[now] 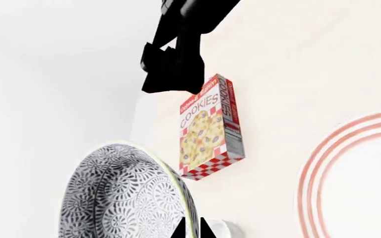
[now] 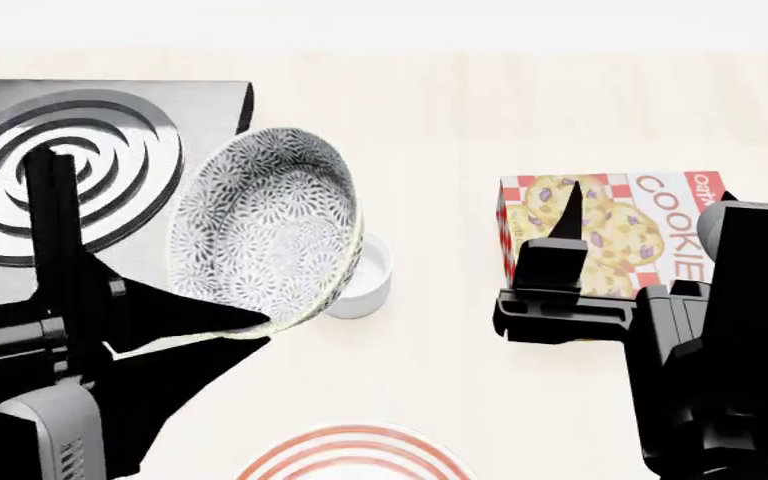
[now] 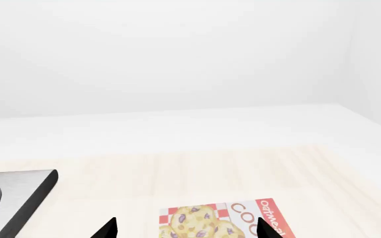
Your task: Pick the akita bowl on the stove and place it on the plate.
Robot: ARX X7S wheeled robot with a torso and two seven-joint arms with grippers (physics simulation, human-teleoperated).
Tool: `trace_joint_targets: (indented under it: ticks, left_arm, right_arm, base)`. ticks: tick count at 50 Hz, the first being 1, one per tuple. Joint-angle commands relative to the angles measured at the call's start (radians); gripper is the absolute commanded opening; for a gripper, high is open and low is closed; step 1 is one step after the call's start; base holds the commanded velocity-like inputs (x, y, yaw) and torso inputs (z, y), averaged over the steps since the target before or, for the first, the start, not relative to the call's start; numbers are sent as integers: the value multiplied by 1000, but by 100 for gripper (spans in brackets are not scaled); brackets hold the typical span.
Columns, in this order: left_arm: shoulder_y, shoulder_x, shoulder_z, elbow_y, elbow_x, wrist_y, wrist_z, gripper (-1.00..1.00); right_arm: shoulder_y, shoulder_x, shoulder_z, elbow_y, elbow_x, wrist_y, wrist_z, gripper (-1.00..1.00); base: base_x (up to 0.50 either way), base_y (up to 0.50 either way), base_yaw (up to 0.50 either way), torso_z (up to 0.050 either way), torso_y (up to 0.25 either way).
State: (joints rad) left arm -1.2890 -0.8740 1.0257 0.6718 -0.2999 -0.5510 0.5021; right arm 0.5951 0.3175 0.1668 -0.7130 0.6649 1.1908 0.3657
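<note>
The akita bowl (image 2: 271, 225), white with a fine grey-black floral pattern, hangs tilted in the air just right of the stove (image 2: 84, 190). My left gripper (image 1: 192, 229) is shut on the bowl's (image 1: 117, 193) rim, one fingertip on each side of the wall. The red-striped plate (image 2: 351, 455) lies at the near edge of the head view, below the bowl, and shows too in the left wrist view as the plate (image 1: 349, 173). My right gripper (image 3: 187, 230) is open above the cookie box, holding nothing.
A cookie box (image 2: 611, 235) lies flat at the right, under the right arm. A small plain white cup (image 2: 364, 275) stands just behind the lifted bowl. The stove's burner rings (image 2: 71, 165) are bare.
</note>
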Motion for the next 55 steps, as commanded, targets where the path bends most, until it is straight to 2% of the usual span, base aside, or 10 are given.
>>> trace_joint_targets:
  ticks: [1, 15, 25, 55]
  left_arm:
    - [-12, -52, 46, 57, 25, 30, 91, -100]
    - [-63, -81, 118, 133, 54, -4, 235, -100]
    - [-92, -61, 136, 156, 52, -40, 280, -100]
    - [-25, 30, 243, 145, 153, -58, 223, -100]
  right_arm:
    - [-2, 4, -2, 3, 5, -6, 4, 100]
    - [-9, 10, -10, 10, 5, -24, 5, 100]
    - [-6, 13, -10, 10, 13, -22, 11, 100]
    - [-1, 19, -9, 3, 38, -14, 31, 100]
  base:
    - [0, 0, 0, 0, 0]
    - [0, 0, 0, 0, 1]
    - [0, 0, 0, 0, 0]
    - [0, 0, 0, 0, 0]
